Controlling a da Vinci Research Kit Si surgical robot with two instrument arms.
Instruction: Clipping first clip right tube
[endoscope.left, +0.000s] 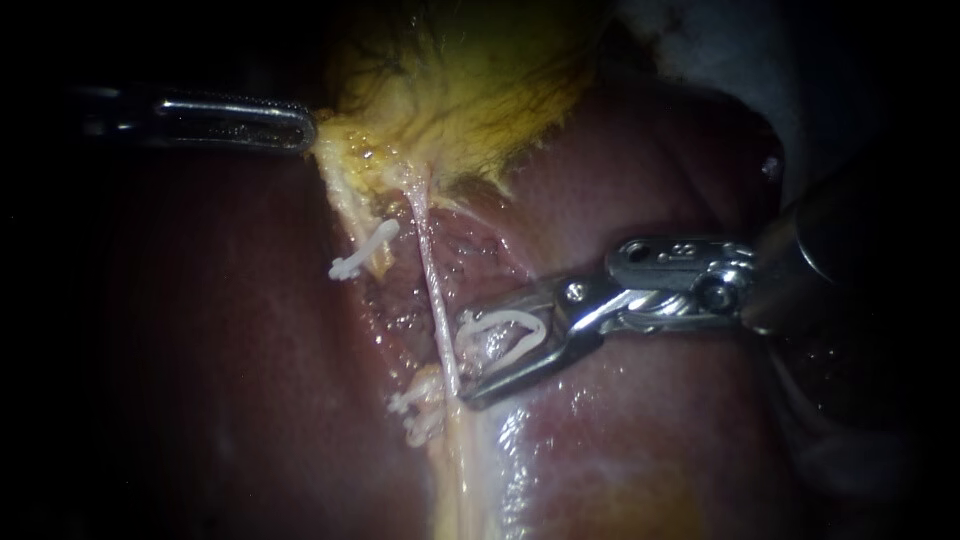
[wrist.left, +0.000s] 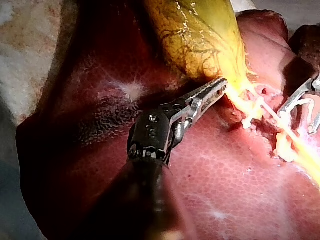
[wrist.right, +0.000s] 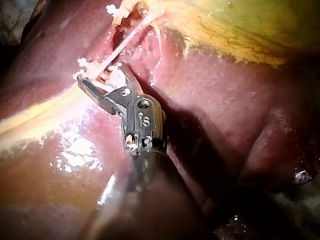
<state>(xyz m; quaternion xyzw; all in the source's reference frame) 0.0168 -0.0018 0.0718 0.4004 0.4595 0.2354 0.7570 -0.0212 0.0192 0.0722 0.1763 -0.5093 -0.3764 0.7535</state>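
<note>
- The right instrument (endoscope.left: 462, 360): end effector stood wide apart, cradling an unclosed white clip (endoscope.left: 500, 340).
- The right tube (endoscope.left: 430, 280) lay at its mouth, taut over the liver (endoscope.left: 640, 440).
- The left instrument (endoscope.left: 310, 132): end effector clamped on the gallbladder (endoscope.left: 470, 90) edge.
- Risk: closing before the tube sat fully inside would probably give a partial clip.
- Clearance: seated clips (endoscope.left: 420, 412) crowded the lower tip; open liver lay beyond.

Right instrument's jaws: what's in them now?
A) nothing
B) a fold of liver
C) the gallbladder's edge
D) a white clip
D: a white clip sits between the jaws of the right instrument, right beside the thin tube.
</note>
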